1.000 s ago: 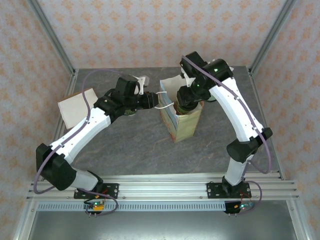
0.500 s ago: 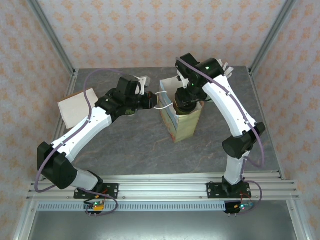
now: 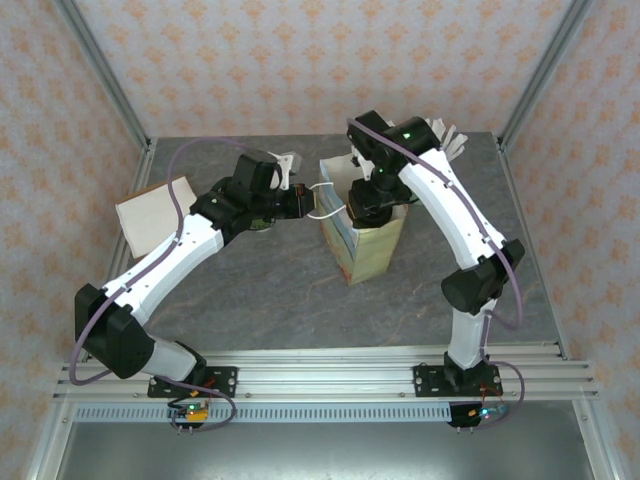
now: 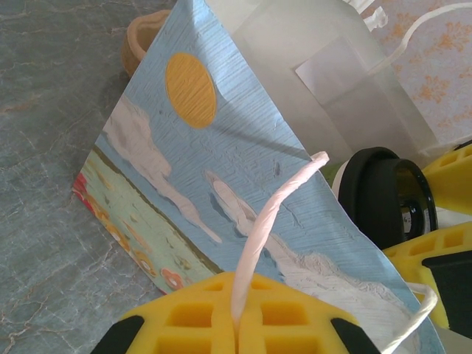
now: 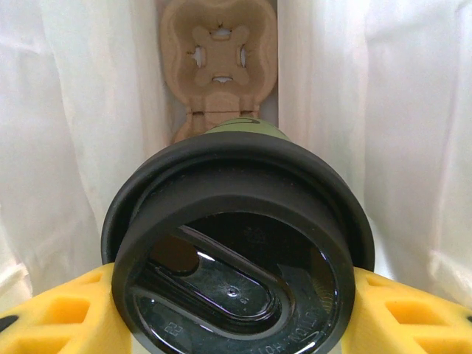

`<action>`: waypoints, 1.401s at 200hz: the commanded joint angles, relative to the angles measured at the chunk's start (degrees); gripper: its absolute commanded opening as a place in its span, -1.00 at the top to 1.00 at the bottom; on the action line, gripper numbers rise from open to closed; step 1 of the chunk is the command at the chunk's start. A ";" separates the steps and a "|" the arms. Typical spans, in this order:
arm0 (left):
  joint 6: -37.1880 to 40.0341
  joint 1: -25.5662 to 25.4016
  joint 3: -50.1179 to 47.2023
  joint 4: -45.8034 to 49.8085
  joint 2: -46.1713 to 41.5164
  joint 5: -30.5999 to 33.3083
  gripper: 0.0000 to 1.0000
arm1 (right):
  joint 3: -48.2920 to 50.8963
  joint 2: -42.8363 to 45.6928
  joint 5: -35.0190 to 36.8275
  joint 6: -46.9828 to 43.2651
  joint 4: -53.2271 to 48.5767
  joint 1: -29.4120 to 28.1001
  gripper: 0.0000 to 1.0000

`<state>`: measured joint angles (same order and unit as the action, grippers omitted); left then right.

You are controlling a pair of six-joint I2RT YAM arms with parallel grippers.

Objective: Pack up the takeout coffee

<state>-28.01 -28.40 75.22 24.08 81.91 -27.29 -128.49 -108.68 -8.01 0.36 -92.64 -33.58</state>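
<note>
Top: L gripper (image 3: 303,203) at 9 o'clock of paper bag (image 3: 368,255). L wrist: fingers (image 4: 184,321) together on its handle (image 4: 273,221). R wrist: R gripper (image 5: 236,310) clamps takeout coffee (image 5: 236,251) inside bag; advise lowering upright onto carrier (image 5: 217,51), 12 o'clock.

Grey marbled tabletop (image 3: 290,300) carrying everything. Printed paper bag (image 3: 368,252) standing upright on it, just ahead of left tool (image 3: 306,202), directly beneath right tool (image 3: 368,205). Pale box (image 3: 150,215) lying well left of left tool, at tabletop edge. Tan rounded object (image 4: 144,37) sitting beyond left tool, beside bag's far corner.
</note>
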 commanded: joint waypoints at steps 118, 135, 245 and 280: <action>1.29 -0.34 -0.77 -2.28 -1.42 -0.58 0.96 | 1.18 -3.04 -0.52 -1.86 -2.46 0.29 -0.04; 1.29 -0.34 -0.78 -2.23 -1.32 -0.71 0.95 | 1.13 -3.29 -0.34 -1.95 -2.61 0.36 -0.04; 1.38 -0.37 -1.04 -2.09 -1.58 -0.67 0.97 | 0.47 -5.50 0.71 -3.00 -2.75 0.31 -0.04; 1.33 -0.36 -1.01 -2.00 -1.66 -0.46 0.97 | 1.02 -5.76 0.70 -3.30 -2.70 0.35 -0.04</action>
<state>-27.99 -28.40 74.78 22.90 81.89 -27.29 -127.70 -113.78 -8.75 -1.85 -92.68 -33.58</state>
